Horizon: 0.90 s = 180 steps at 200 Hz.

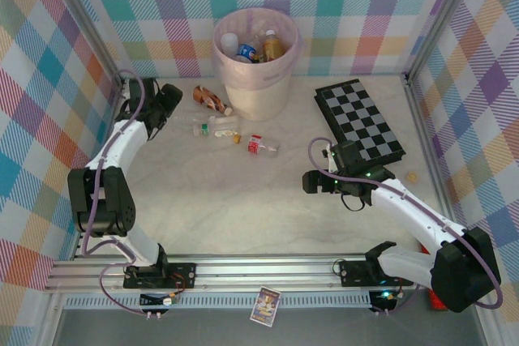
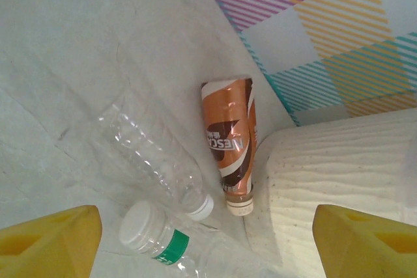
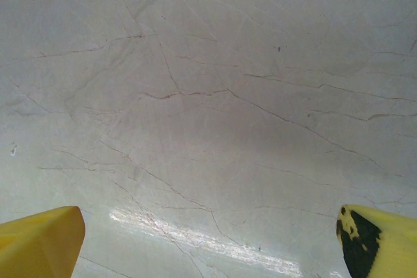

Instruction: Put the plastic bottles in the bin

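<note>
Plastic bottle (image 2: pixel 156 157), clear and ribbed, lies near the wrinkled pale bin (image 2: pixel 339 174).

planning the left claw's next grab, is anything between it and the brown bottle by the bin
Not squarely. The open left claw looks at the brown bottle, whose cap end is by the bin wall. A green-labelled bottle lies nearer the claw, slightly to one side, and a clear bottle lies close beside the brown one.

The pale marbled worktop (image 1: pixel 227 208) carries the bin (image 1: pixel 259 93) and a checkerboard (image 1: pixel 358 119). A brown bottle (image 1: pixel 209 99), clear bottles (image 1: pixel 223 124) and a red-labelled bottle (image 1: pixel 258 146) lie beside the bin.
</note>
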Each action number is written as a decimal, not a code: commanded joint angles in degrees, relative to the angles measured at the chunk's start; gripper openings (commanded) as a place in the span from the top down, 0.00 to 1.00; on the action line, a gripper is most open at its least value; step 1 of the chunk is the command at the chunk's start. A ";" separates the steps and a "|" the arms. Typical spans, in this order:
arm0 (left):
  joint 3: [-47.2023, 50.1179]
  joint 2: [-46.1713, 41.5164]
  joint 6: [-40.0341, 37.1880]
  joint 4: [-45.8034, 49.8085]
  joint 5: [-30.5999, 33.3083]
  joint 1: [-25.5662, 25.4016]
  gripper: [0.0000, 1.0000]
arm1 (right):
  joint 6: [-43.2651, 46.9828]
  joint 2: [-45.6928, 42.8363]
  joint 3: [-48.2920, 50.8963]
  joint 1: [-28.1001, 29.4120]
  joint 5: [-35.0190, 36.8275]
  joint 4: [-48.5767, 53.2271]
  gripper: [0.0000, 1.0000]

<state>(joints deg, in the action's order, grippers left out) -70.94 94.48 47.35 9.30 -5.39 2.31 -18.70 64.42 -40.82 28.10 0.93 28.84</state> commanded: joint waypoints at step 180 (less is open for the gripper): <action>13.54 10.59 26.40 -23.53 -3.92 -8.23 0.18 | -1.34 -0.69 0.71 0.42 0.74 0.36 0.01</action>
<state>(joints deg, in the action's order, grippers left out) -57.34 103.81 70.72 -11.64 -9.21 -4.91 -19.29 64.42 -40.82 28.21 1.10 29.21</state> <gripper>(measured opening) 0.823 0.989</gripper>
